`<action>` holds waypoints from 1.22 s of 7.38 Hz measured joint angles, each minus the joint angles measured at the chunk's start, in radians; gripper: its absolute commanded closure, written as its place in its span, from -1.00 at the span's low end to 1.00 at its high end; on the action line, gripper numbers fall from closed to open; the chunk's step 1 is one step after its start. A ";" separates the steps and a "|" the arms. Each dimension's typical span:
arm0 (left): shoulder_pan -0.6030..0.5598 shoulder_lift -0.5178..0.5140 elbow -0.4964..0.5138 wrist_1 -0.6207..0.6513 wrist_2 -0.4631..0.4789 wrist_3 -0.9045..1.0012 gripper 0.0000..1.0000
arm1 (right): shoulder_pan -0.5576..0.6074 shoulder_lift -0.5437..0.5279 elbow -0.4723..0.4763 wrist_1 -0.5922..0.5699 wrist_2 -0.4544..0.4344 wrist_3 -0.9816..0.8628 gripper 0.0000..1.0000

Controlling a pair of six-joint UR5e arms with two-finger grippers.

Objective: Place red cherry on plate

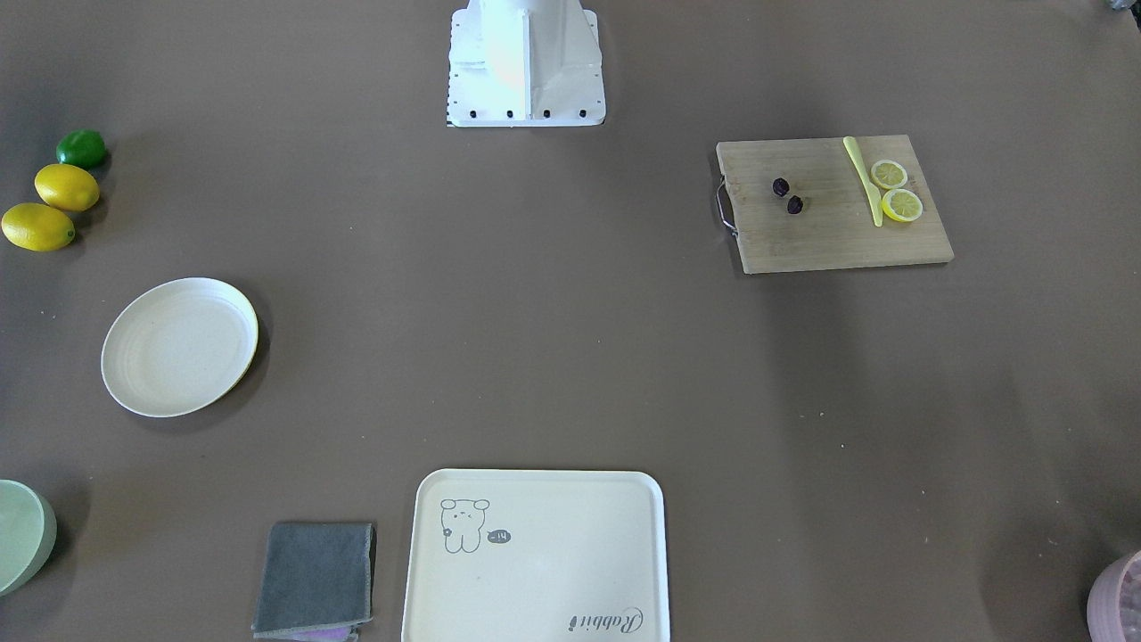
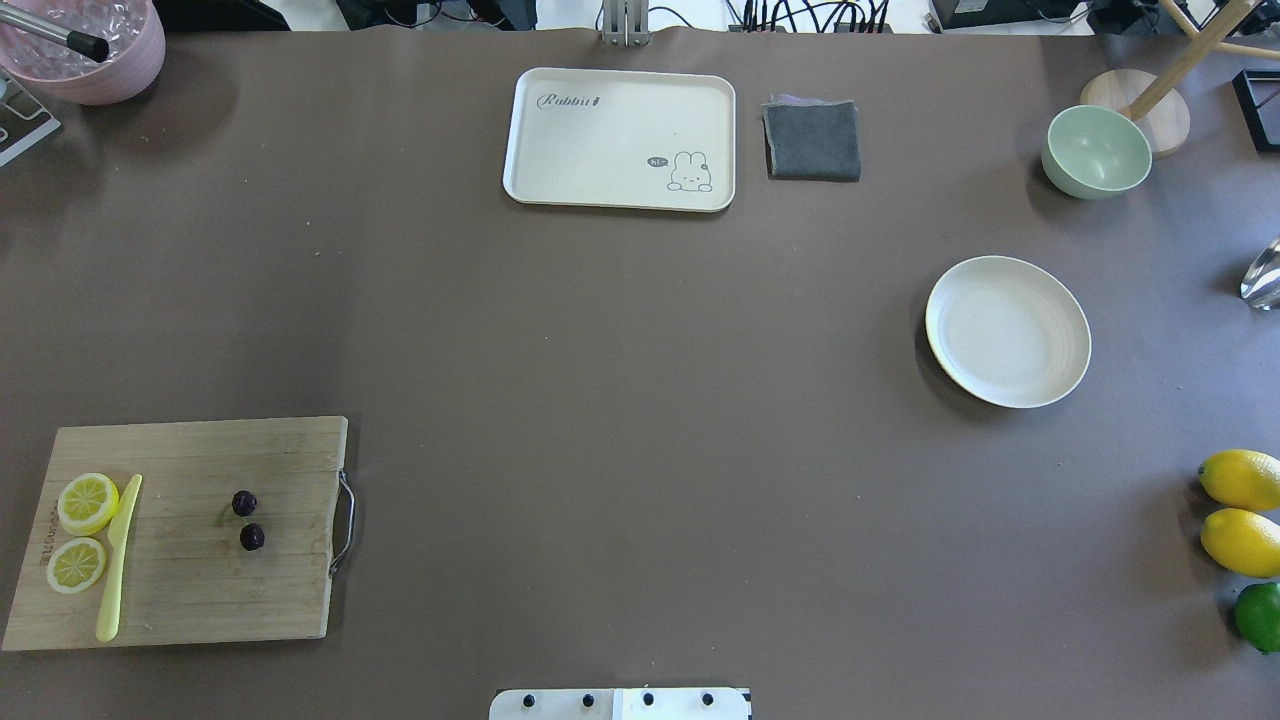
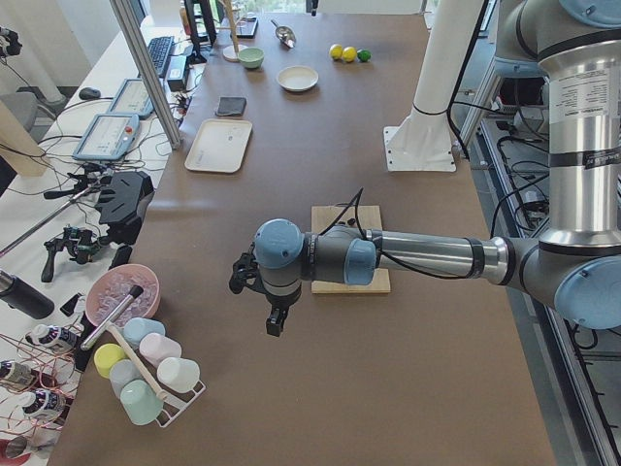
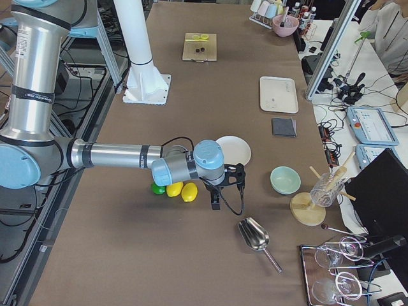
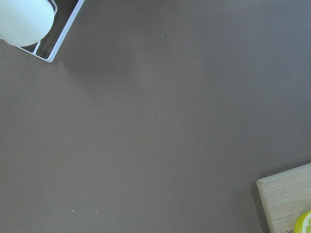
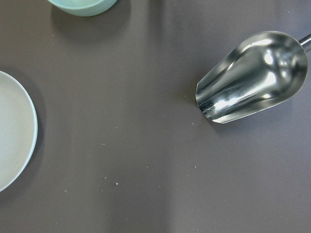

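Brown surface, viewed from above. Near-left corner: wooden cutting board [image 2: 190,470]. The red cherry [image 2: 252,537], a dark pair, lies around the board's middle, w/ two lemon slices [image 2: 87,502] and a yellow knife [image 2: 118,560] by its left edge. Near-right corner: two lemons [image 2: 1240,478], one lime [image 2: 1260,615]. Farther back at right, the plate [image 2: 1007,331], well apart from the cherry. Far edge: cream tray [image 2: 620,140], grey cloth [image 2: 812,140], green bowl [image 2: 1096,150]. Left gripper [image 3: 275,320] hangs off the board's left side; right gripper [image 4: 215,201] seemingly between plate and a metal scoop [image 6: 252,77]. Jaws on both: open.
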 measured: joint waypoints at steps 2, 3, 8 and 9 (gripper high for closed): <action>0.002 -0.005 -0.009 0.001 -0.017 -0.004 -0.95 | -0.001 0.000 -0.001 0.000 0.000 -0.001 -1.00; 0.002 0.000 -0.021 0.000 -0.020 -0.004 -0.95 | -0.002 0.000 -0.002 -0.001 -0.001 -0.001 -1.00; 0.014 0.012 -0.064 -0.001 -0.026 -0.052 -0.93 | -0.089 0.003 -0.013 0.111 0.013 0.011 -1.00; 0.019 0.010 -0.073 -0.004 -0.026 -0.067 -0.93 | -0.139 0.012 -0.020 0.176 0.016 0.026 -1.00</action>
